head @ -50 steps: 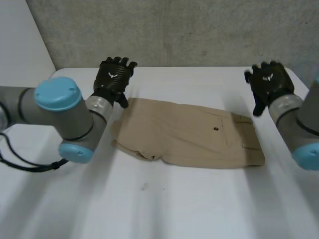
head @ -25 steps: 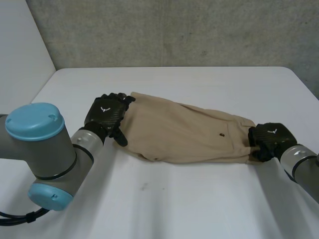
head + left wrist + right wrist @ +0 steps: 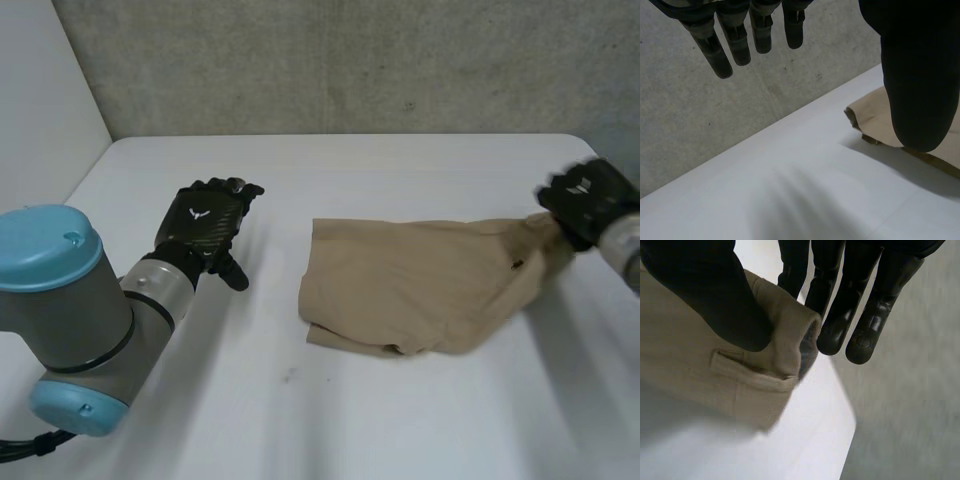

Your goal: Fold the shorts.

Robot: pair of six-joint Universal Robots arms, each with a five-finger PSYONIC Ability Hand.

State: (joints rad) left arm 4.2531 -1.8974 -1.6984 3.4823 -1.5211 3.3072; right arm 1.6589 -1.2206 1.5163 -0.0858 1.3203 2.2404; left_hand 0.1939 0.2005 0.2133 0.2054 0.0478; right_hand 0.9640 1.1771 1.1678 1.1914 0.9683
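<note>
I see right hand [image 3: 585, 200] pinching the shorts [image 3: 420, 285] by the waistband, right side; left hand [image 3: 203, 222] slack, empty, above the surface [image 3: 350, 420] left of them.

White table [image 3: 400, 420] against grey wall [image 3: 350, 60]

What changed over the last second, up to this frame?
The right hand came down, pinched the shorts at the waistband end between thumb and fingers, and dragged them toward the robot's right. The left hand, which was open by the other end half a second ago, has barely moved and is now still open, clear of the cloth. The table is unchanged, and the shorts have not been folded further.
</note>
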